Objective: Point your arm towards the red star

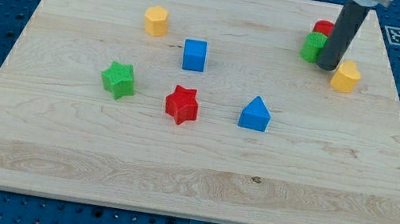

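Note:
The red star lies near the middle of the wooden board. My tip is at the view's upper right, far from the star. It stands just right of a green block and left of a yellow block. A red block sits behind the green one, partly hidden by the rod.
A green star lies left of the red star. A blue triangular block lies to its right. A blue cube and a yellow block lie toward the view's top. A marker tag is off the board's top right corner.

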Tool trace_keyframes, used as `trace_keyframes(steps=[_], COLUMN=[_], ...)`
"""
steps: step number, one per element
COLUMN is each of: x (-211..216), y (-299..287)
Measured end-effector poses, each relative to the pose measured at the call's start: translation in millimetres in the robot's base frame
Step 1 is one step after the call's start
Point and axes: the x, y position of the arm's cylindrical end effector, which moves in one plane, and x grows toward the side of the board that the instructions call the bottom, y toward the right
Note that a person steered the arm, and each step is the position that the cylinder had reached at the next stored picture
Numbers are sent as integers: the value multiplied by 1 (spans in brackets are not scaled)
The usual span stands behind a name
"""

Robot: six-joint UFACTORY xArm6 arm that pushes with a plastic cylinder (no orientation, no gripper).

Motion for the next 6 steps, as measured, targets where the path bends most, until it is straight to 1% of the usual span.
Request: trace_keyframes(steps=[1,2,3,4,5,6], x=[8,44,65,77,77,108], y=[1,-44,-120,-185,-235,-258])
